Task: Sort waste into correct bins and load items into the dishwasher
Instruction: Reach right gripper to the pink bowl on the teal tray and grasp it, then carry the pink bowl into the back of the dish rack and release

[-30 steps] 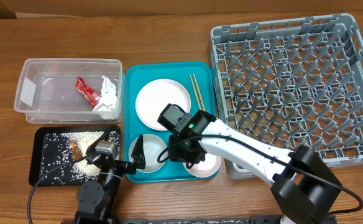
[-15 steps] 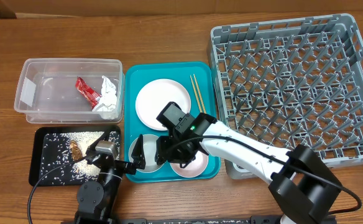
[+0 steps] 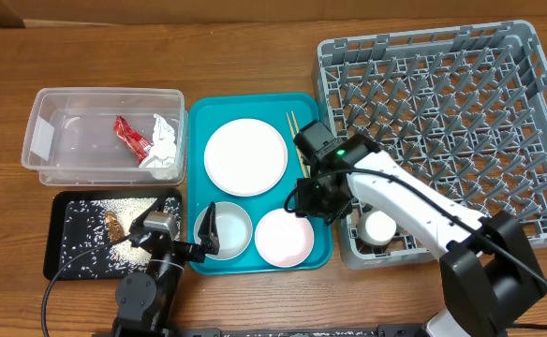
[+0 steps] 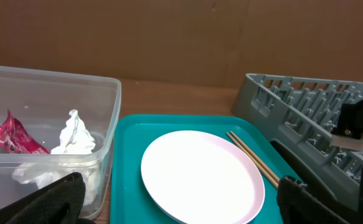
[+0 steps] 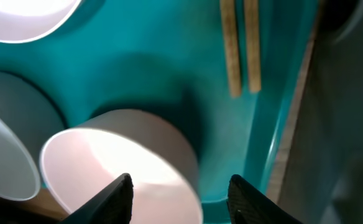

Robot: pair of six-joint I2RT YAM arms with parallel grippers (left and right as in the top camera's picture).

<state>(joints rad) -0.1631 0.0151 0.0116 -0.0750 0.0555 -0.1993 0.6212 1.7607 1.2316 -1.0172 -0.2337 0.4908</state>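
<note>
**Overhead view.** We are looking down on the table. The clear tub is holding the red wrapper and the tissue, and the black tray is carrying the rice grains and the brown lump, so we are judging the waste sorted. The plate, the chopsticks, the left bowl and the right bowl are lying on the teal tray, awaiting loading. The cup is sitting alone in the rack, at its near left corner. The right gripper is hanging between right bowl and cup. The left gripper is resting wide apart beside the left bowl, probably parked clear of the other arm.

**Left wrist view.** The left gripper is spreading its fingers to both lower corners, gripping nothing. The plate and chopsticks are lying ahead, with the tub to the left and the rack to the right.

**Right wrist view.** The right gripper is pointing down at the right bowl. Its fingers are standing partly apart and clamping nothing. The chopsticks are lying along the tray's edge. We are judging this bowl the likely next pick, its thin rim offering a wall to pinch.
</note>
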